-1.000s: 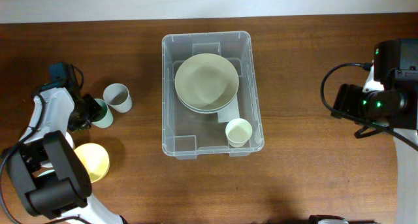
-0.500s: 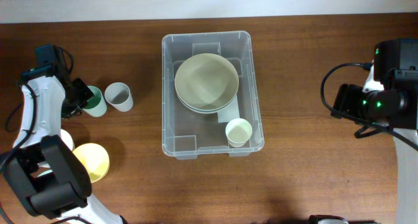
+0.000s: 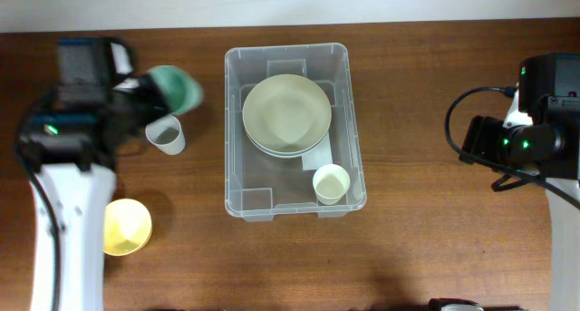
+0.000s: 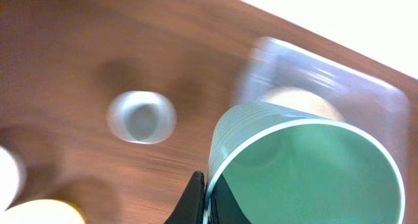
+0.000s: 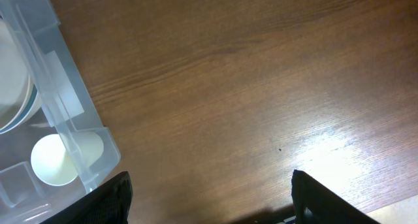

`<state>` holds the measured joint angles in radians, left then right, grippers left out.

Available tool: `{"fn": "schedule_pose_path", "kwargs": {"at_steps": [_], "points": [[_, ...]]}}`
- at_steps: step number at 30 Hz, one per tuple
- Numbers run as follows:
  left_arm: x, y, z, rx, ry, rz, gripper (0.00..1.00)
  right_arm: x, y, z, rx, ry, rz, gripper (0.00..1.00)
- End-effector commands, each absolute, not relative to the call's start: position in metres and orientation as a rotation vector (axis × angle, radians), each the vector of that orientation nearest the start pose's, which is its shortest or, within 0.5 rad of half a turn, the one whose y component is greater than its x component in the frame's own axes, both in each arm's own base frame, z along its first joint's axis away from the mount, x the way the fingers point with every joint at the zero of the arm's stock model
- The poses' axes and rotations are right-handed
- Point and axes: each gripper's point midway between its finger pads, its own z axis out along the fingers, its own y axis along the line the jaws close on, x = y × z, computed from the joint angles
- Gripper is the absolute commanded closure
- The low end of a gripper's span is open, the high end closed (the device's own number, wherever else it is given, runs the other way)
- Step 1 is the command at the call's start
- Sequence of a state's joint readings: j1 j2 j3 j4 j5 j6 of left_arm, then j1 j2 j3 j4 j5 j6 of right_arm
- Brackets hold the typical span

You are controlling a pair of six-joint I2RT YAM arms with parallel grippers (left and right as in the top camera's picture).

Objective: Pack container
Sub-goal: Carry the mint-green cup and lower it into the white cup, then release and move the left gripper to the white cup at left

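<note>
1. Clear plastic container [image 3: 232, 121] sits mid-table. The left gripper [image 4: 204, 201] is just off its upper-left corner, and the right gripper [image 5: 210, 185] is well apart to its right.
2. Far left: pale yellow bowl [image 3: 127, 227], smooth and round, on the brown wood-grain table [image 3: 417, 247].
3. Translucent grey cup [image 3: 165, 134], upright on the table, between the left arm and the container.
4. Green cup [image 3: 177, 89]: ribbed outer wall, pale rim, tilted. It looks raised off the table, and is blurred in the overhead view.
5. The container is rectangular with rounded corners and moulded notches inside. It holds stacked pale green bowls [image 3: 286, 114] at the far end and a small pale cup [image 3: 331, 182], upright, in the near right corner.
6. Left gripper: fingers clamped on the green cup's rim. Two dark fingertips are visible in the wrist view.
7. Right gripper: fingers spread wide and holding nothing, over bare wood beside the container's right wall.
</note>
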<state>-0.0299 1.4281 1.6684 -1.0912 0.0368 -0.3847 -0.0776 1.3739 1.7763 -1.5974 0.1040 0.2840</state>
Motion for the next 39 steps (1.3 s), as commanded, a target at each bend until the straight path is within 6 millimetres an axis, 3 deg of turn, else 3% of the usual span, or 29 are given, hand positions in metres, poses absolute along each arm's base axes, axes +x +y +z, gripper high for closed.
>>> {"fn": "schedule_pose_path", "kwargs": {"at_steps": [1,4,7,9,12,15,20,27,28,30,32,36,39], "points": [[0.355,-0.097,0.306,-0.198,2.451,-0.368,0.99,0.258,-0.036,0.293,0.518,2.716,-0.085,0.26],[0.345,-0.148,0.294,-0.066,2.504,-0.43,0.99,0.258,-0.036,0.293,0.518,2.716,-0.085,0.27],[0.332,-0.206,0.264,0.08,2.605,-0.471,0.99,0.258,-0.036,0.293,0.518,2.716,-0.085,0.26],[0.324,-0.233,0.242,0.169,2.665,-0.462,0.99,0.258,-0.036,0.293,0.518,2.716,-0.085,0.26],[0.318,-0.261,0.21,0.262,2.738,-0.435,1.0,0.258,-0.036,0.293,0.518,2.717,-0.085,0.26],[0.314,-0.276,0.18,0.311,2.813,-0.411,0.99,0.258,-0.036,0.293,0.518,2.717,-0.085,0.26],[0.307,-0.283,0.157,0.33,2.894,-0.419,0.99,0.258,-0.036,0.293,0.518,2.716,-0.086,0.26],[0.306,-0.282,0.157,0.331,2.9,-0.415,0.99,0.258,-0.036,0.293,0.518,2.716,-0.086,0.27],[0.306,-0.282,0.157,0.332,2.9,-0.415,0.95,0.258,-0.036,0.293,0.518,2.716,-0.086,0.26],[0.306,-0.282,0.157,0.332,2.901,-0.414,0.6,0.258,-0.036,0.293,0.518,2.716,-0.086,0.26],[0.306,-0.282,0.157,0.332,2.901,-0.414,0.41,0.258,-0.036,0.293,0.518,2.716,-0.086,0.26],[0.308,-0.279,0.158,0.323,2.895,-0.403,0.37,0.258,-0.036,0.293,0.517,2.716,-0.087,0.26],[0.323,-0.255,0.173,0.244,2.853,-0.326,0.37,0.258,-0.038,0.293,0.519,2.715,-0.096,0.26]]}}
